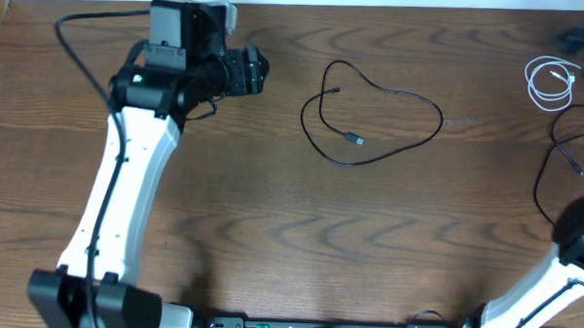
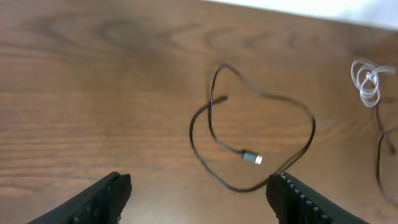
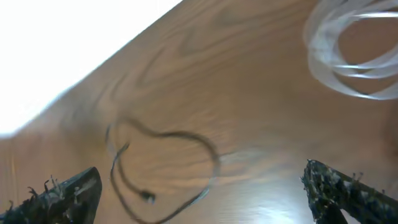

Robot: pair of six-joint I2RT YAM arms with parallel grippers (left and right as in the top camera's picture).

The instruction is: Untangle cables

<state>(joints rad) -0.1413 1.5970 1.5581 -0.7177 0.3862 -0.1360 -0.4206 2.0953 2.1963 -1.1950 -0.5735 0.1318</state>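
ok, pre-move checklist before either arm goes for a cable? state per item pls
1. left gripper open, empty: ok.
2. right gripper open, empty: ok.
3. thin black looped cable mid brown wooden table, apart from the other cables: ok.
4. Both its plug ends visible: ok.
5. coiled white cable free of the second thin black cable at the right edge: cannot tell.
6. That second cable's lower end, near the right arm: hidden, cannot tell.

Black cable [image 1: 354,139] and white cable [image 1: 568,76] on brown wood-grain table [image 1: 271,202].
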